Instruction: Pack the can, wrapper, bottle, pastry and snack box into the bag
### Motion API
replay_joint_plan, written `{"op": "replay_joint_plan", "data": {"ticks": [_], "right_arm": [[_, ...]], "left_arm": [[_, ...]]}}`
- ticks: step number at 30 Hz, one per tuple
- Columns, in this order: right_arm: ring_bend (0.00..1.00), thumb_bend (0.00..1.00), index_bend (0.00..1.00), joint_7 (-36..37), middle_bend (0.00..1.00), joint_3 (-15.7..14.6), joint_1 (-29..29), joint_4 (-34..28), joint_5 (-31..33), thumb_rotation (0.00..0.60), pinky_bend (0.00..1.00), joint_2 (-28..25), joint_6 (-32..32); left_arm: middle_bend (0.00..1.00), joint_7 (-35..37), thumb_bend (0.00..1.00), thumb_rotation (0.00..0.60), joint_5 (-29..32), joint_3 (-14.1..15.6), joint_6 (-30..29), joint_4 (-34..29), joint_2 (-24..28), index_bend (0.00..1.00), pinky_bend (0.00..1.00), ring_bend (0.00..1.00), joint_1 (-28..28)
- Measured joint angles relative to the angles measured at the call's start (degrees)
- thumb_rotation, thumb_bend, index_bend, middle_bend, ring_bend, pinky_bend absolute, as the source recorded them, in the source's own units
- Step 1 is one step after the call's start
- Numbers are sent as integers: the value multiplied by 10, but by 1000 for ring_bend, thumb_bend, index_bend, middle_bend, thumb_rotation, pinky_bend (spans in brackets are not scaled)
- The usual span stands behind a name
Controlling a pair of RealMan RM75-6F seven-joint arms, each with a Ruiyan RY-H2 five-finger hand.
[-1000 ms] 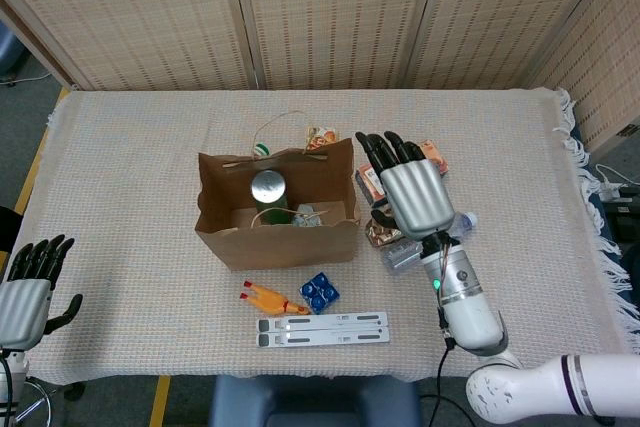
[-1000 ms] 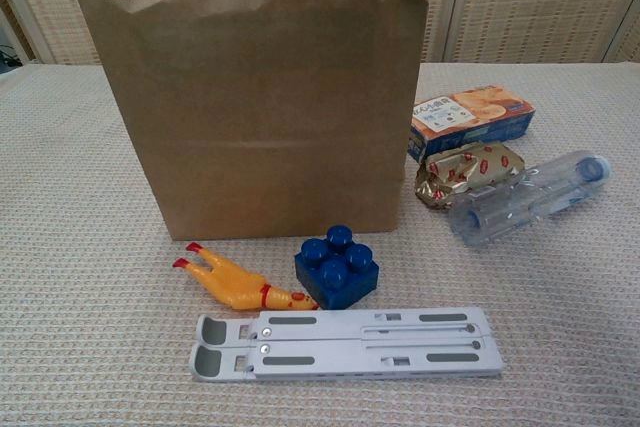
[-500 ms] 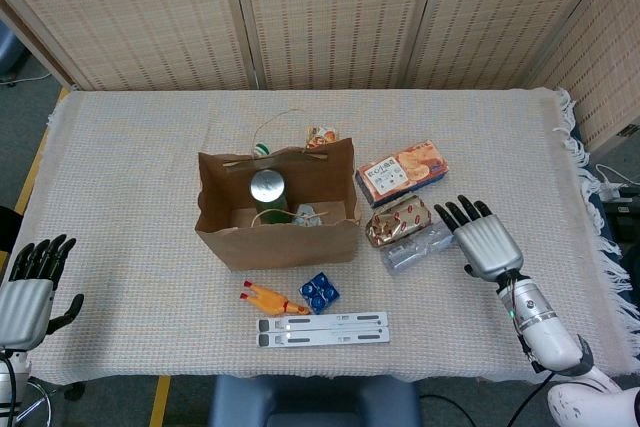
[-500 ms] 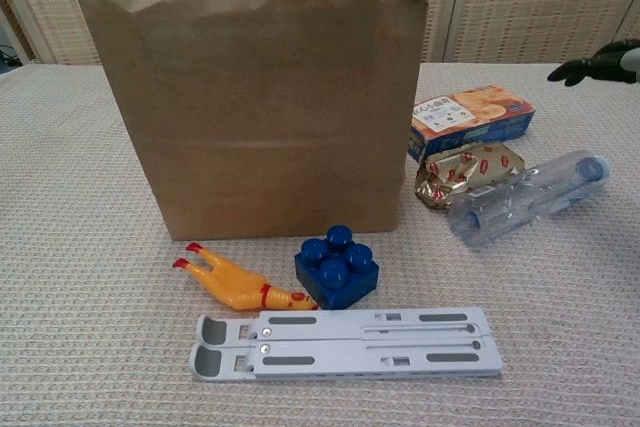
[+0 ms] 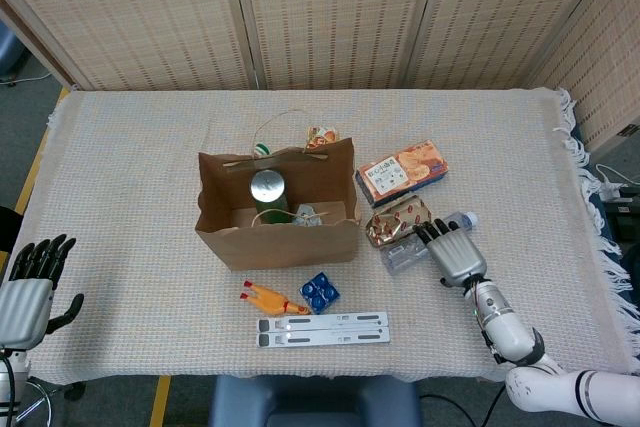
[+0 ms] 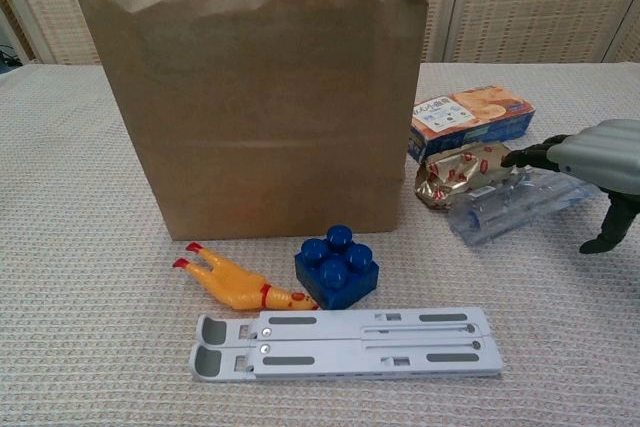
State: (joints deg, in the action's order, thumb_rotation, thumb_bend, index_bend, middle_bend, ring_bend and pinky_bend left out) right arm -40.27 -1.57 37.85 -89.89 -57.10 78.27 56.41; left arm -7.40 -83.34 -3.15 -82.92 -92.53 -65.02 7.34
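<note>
In front of me stands a table (image 5: 120,147) covered with a beige woven cloth (image 5: 560,157), fringed along its right edge. Behind it runs a folding screen (image 5: 330,17) of pale woven panels in wooden frames. Grey floor (image 5: 25,117) with a yellow line (image 5: 30,172) shows at left.

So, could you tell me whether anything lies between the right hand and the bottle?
Nothing visible does: the right hand is right over the bottle, its fingers reaching the pastry beside it.
</note>
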Motion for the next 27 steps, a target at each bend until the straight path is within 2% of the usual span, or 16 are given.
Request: {"op": "replay_joint_plan", "data": {"ticks": [8, 10, 13, 16, 17, 21, 27], "right_arm": [[120, 27, 128, -47, 159, 7, 14, 29, 35, 600, 236, 38, -6], [207, 37, 220, -58, 238, 7, 16, 36, 36, 600, 298, 51, -2], [444, 112, 447, -66, 437, 6, 16, 46, 23, 600, 500, 66, 15], [609, 199, 615, -68, 577, 3, 14, 57, -3, 600, 683, 76, 28], [633, 218, 645, -68, 599, 2, 13, 60, -12, 600, 714, 78, 32], [654, 236, 671, -55, 616, -3, 4, 57, -43, 600, 739, 71, 48], [654, 236, 669, -22, 616, 0, -15, 1, -75, 600, 739, 11, 86]], "left_arm": [[0, 1, 357, 600, -1, 1, 1, 0, 1, 0, 0, 0, 0], [0, 1, 358, 600, -1, 1, 1, 0, 1, 0, 0, 0, 0], [0, 1, 358, 600, -1, 1, 1, 0, 1, 0, 0, 0, 0], [0, 2, 357, 600, -1, 1, 1, 0, 1, 0, 0, 0, 0], [0, 2, 357, 600, -1, 1, 1, 0, 1, 0, 0, 0, 0], [0, 3, 357, 600, -1, 1, 1, 0, 2, 0, 0, 0, 0], [0, 2, 358, 600, -1, 1, 1, -1, 1, 0, 0, 0, 0]]}}
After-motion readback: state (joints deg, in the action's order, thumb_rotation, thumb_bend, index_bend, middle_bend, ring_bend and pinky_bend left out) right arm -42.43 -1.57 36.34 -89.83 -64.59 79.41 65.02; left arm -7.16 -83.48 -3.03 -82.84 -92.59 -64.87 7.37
